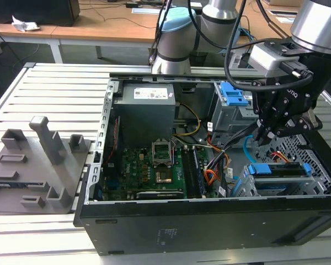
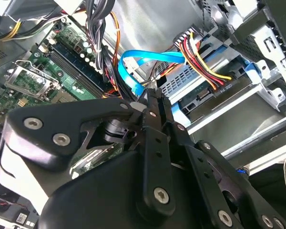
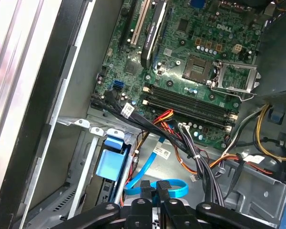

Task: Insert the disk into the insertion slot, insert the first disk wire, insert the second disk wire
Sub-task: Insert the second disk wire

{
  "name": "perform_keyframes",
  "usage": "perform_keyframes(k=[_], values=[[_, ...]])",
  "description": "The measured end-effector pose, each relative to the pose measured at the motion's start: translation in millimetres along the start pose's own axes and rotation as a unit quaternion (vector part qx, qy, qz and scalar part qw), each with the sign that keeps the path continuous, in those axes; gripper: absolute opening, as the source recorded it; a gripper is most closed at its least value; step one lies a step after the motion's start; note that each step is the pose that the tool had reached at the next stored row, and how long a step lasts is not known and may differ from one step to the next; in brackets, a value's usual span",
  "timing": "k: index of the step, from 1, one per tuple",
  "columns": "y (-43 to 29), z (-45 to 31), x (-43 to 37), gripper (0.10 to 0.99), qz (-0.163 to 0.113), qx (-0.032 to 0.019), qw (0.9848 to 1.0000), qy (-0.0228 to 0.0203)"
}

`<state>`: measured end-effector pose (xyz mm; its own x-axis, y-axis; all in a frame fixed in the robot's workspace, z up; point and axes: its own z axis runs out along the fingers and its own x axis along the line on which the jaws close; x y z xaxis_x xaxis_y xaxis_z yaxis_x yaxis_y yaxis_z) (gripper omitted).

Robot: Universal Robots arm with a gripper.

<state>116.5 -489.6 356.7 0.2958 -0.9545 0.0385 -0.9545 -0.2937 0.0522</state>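
Hovering inside the open computer case (image 1: 209,221), the hand (image 2: 150,95) pinches its fingers nearly shut on the second disk wire (image 2: 148,57), a light-blue loop, just beside the disk (image 1: 278,171) seated in the insertion slot (image 1: 298,185).

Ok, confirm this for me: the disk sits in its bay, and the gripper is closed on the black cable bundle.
Not the black bundle. The gripper is closed on the light-blue flat cable, which loops up from its tips in the second wrist view. The rest stands: the disk sits in its bay.
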Motion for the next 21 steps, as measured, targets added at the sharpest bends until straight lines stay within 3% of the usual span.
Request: perform_keyframes(k=[6, 11, 12, 21], values=[[0.5, 0.1, 1.4, 0.165, 0.000, -0.0001, 1.0000, 0.0003], [4.4, 1.2, 15.6, 0.165, 0.000, -0.0001, 1.0000, 0.0005], [3.1, 3.3, 20.2, 0.165, 0.000, -0.0001, 1.0000, 0.0004], [-6.4, 11.8, 34.6, 0.165, 0.002, -0.0004, 1.0000, 0.0003]])
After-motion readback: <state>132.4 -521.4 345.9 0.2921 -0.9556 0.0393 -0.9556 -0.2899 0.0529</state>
